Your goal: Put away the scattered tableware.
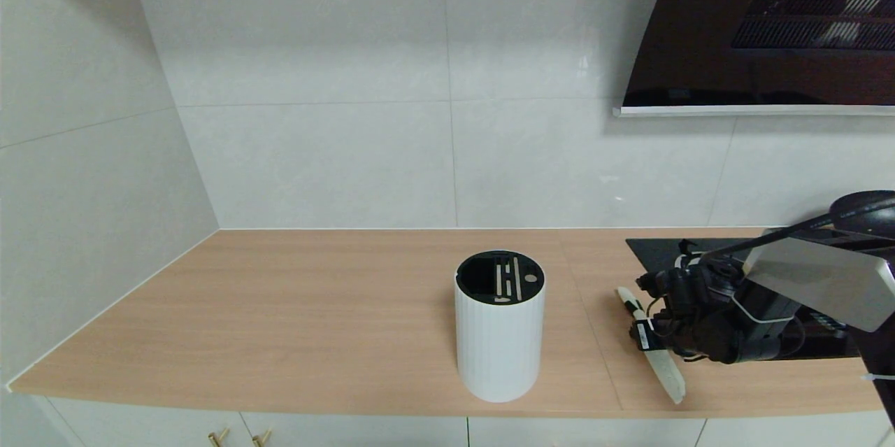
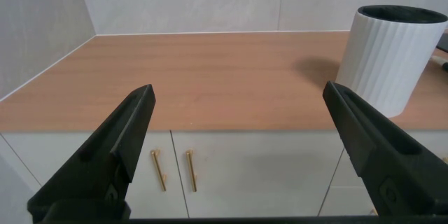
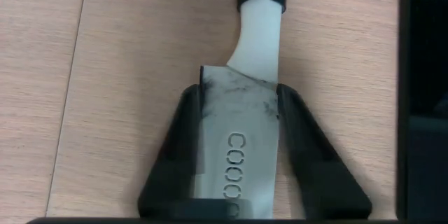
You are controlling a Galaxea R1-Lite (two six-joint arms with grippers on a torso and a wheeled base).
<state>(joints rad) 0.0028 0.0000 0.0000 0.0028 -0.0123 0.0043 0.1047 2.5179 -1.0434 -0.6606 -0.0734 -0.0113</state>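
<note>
The white knife (image 3: 241, 122) lies flat on the pale wood-grain worktop (image 1: 314, 314), beside the black hob (image 1: 654, 250). Its blade bears small dark print. The right gripper (image 3: 241, 175) is clamped on that blade, a finger against each edge. The white ribbed knife holder (image 1: 499, 335) stands near, to the left. The left gripper (image 2: 238, 98) hangs spread wide off the front edge, above brass cabinet handles (image 2: 171, 171). White tiled walls (image 1: 314, 153) stand behind.

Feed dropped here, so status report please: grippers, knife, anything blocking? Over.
Right gripper shut on knife blade, knife flat on counter. Left gripper open, empty. Holder upright left of knife, nothing between.
</note>
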